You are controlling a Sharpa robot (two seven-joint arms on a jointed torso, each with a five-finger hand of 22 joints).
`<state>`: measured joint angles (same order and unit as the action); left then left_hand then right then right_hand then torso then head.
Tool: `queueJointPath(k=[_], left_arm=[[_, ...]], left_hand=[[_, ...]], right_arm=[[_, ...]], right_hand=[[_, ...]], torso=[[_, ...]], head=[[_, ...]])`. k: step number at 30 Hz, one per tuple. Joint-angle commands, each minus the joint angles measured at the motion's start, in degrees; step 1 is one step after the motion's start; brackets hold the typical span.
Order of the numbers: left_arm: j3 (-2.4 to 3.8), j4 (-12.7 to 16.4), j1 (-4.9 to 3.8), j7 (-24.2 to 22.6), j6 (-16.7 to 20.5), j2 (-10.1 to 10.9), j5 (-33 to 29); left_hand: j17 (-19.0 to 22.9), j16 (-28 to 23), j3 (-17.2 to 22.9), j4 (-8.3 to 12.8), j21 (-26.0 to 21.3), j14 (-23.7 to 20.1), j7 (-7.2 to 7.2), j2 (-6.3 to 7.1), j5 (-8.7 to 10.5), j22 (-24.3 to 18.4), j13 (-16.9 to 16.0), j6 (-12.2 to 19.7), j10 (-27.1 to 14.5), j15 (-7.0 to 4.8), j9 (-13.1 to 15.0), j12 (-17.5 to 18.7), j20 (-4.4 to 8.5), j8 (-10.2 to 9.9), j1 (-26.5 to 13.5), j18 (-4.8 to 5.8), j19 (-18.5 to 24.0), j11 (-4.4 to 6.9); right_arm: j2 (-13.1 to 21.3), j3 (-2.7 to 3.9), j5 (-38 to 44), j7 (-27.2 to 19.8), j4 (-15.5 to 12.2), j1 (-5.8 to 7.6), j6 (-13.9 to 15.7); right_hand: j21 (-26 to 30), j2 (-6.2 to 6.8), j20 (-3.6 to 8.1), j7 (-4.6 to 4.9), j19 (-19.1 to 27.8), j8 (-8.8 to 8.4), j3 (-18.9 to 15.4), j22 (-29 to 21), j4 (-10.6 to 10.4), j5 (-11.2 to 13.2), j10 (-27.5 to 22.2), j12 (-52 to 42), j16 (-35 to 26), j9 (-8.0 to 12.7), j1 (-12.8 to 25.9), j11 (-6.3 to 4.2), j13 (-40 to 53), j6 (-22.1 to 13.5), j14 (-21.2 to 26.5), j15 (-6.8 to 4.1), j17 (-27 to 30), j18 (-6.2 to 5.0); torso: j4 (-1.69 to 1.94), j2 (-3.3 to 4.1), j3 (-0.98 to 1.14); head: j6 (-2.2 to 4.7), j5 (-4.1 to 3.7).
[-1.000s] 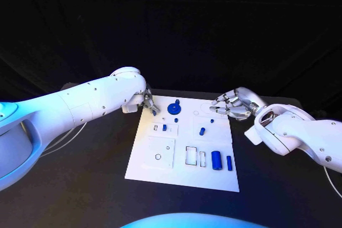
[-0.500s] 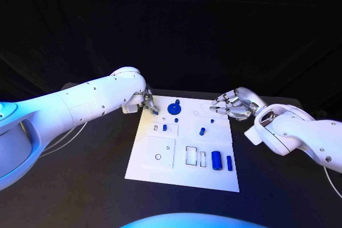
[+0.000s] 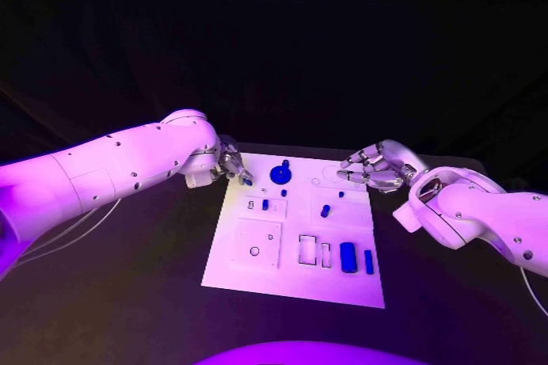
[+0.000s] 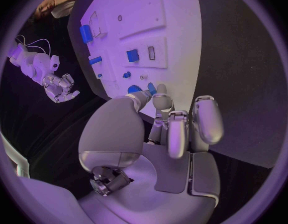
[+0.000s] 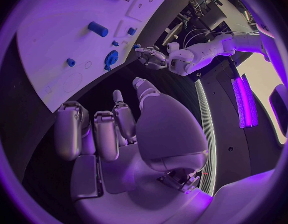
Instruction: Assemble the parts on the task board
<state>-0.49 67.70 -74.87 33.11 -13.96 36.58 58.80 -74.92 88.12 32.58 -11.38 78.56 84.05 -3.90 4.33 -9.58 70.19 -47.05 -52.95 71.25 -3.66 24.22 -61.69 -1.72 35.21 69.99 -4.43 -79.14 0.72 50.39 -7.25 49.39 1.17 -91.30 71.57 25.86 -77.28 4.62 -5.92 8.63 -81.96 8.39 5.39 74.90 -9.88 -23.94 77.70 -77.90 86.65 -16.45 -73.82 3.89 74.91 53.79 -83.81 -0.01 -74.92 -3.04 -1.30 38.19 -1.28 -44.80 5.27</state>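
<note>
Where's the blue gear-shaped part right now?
In the head view, the blue gear sits at the far end of the white board, between the left hand and right hand, nearer the left.

I am working in violet light – it washes over everything in the head view. The left arm (image 3: 114, 171) at the left of the frame takes the most of it and glows pale, nearly blown out along its upper side. The task board (image 3: 286, 274) in the centre is bright and evenly lit, with faint shadows beside the raised pieces. The table (image 3: 137, 302) stays dim, and the upper half of the frame is almost black. In both wrist views straight edges bend toward the rim of the circle, which fades into a dark frame – the left hand (image 4: 175, 129) shows soft glare on its fingers.
</note>
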Motion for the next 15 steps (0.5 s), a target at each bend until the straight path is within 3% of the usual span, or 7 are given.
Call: queueJointPath(k=[1, 6, 15], left_arm=[[0.09, 2.8, -0.04, -1.8, 4.0, 1.5, -2.1], [0.06, 6.1, 0.12, -3.1, 5.4, 3.9, -0.4], [-0.04, 9.8, 1.36, -5.1, 8.2, 6.5, 4.0]], left_hand=[[-13.9, 0.5, 9.8, 9.4, 0.4, 5.5, 0.28, 0.18, 0.24, 0.1, -0.1, -0.3, 0.5, -0.3, 0.2, -0.1, -0.01, 0.3, -0.8, 0.05, -0.6, -0.02], [-13.9, 0.5, 10.6, 10.2, 0.4, 5.5, 0.33, 1.04, 0.27, 0.2, 0.2, -0.2, 0.5, -0.35, 0.3, 0.1, 0.02, 0.6, -1.1, 0.06, -0.6, 0.04], [-14.0, 0.6, 11.4, 12.6, 0.7, 5.5, 0.35, 3.43, 1.51, 0.7, 0.3, -0.3, 0.9, -0.38, 0.6, 0.3, 0.06, 1.4, -0.7, 0.17, -0.8, 0.12]], right_arm=[[0.0, 0.0, -0.2, -0.4, -0.1, -0.02, -0.6], [0.1, 0.0, -0.2, -0.4, -0.1, -0.02, -0.6], [0.3, 0.0, -0.2, -0.4, -0.2, -0.03, -0.6]], right_hand=[[0.4, -0.48, 0.12, -0.16, 0.4, 0.39, 0.0, 5.8, -0.3, -0.4, -0.1, -0.1, -0.2, 0.1, 0.3, -0.16, 1.1, 0.2, -4.8, -0.4, -9.4, -0.33], [0.4, -0.47, 0.13, -0.17, 0.4, 0.41, 0.0, 5.8, -0.3, -0.4, -0.1, -0.1, -0.2, 0.1, 0.2, -0.17, 1.1, 0.2, -4.8, -0.41, -9.4, -0.34], [0.4, -0.5, 0.13, -0.17, 0.4, 0.42, 0.0, 5.8, -0.3, -0.5, -0.1, 0.0, -0.2, 0.1, 0.2, -0.18, 1.0, 0.2, -4.7, -0.41, -9.3, -0.34]], torso=[[0.12, -0.13, 0.08], [0.15, -0.13, 0.02], [0.13, -0.06, 0.04]], head=[[0.09, 0.09], [0.08, 0.17], [0.03, 0.58]])
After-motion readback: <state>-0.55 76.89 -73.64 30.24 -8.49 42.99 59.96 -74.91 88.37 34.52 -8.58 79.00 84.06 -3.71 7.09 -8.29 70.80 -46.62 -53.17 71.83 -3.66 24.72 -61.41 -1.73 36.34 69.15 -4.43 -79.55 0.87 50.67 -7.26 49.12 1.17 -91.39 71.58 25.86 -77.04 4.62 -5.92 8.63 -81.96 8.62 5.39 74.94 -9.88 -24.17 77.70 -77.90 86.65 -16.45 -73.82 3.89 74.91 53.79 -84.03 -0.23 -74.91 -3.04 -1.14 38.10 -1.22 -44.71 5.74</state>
